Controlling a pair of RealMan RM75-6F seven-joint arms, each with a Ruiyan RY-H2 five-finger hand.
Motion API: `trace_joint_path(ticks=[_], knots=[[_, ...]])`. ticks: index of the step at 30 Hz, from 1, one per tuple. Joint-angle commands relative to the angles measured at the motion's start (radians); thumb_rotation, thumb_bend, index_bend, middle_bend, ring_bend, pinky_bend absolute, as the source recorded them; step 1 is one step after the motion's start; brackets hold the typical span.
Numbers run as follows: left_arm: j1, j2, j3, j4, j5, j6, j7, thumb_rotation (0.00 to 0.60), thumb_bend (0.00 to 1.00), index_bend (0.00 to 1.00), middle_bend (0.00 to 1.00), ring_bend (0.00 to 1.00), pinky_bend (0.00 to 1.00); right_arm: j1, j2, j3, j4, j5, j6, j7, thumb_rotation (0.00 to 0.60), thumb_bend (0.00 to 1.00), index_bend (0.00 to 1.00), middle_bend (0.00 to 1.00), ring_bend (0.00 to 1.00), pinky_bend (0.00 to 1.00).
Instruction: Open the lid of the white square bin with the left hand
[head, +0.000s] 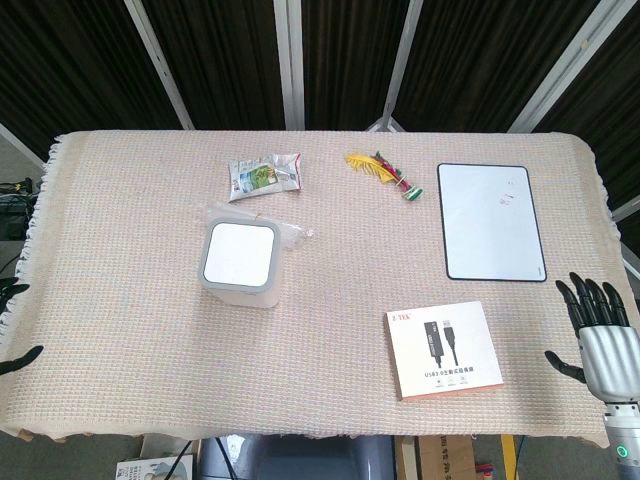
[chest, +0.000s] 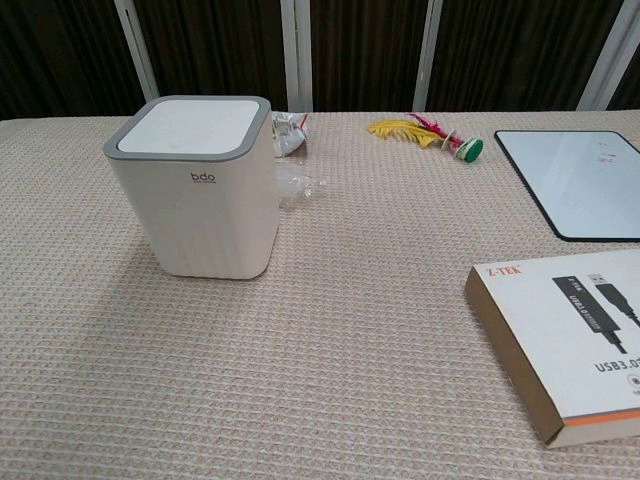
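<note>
The white square bin (head: 241, 263) stands left of the table's middle, its grey-rimmed lid (head: 240, 254) lying flat and closed. In the chest view the bin (chest: 200, 190) is upright at the left, with the lid (chest: 190, 125) level on top. Of my left hand (head: 18, 357) only dark fingertips show at the far left table edge, spread apart, holding nothing, well left of the bin. My right hand (head: 598, 335) hovers at the table's right front corner with its fingers spread and empty.
A snack packet (head: 264, 176) lies behind the bin, and a clear wrapper (head: 297, 235) lies beside it. A yellow feathered shuttlecock (head: 380, 172) and a whiteboard (head: 491, 220) are at the back right. A USB cable box (head: 446, 348) sits at the front right.
</note>
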Motion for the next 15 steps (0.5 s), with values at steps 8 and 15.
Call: trace_joint_path(ticks=[8, 15], knots=[[0.002, 0.005, 0.003, -0.012, -0.002, -0.002, 0.009, 0.6, 0.0, 0.23, 0.15, 0.11, 0.22, -0.003, -0.002, -0.001, -0.003, 0.011, -0.008, -0.006, 0.6, 0.13, 0.09, 0.04, 0.01, 0.03], [0.002, 0.016, 0.009, -0.021, -0.002, -0.014, -0.005, 0.6, 0.0, 0.22, 0.15, 0.11, 0.23, -0.003, 0.003, -0.002, -0.021, 0.019, -0.018, -0.017, 0.6, 0.13, 0.09, 0.04, 0.01, 0.03]])
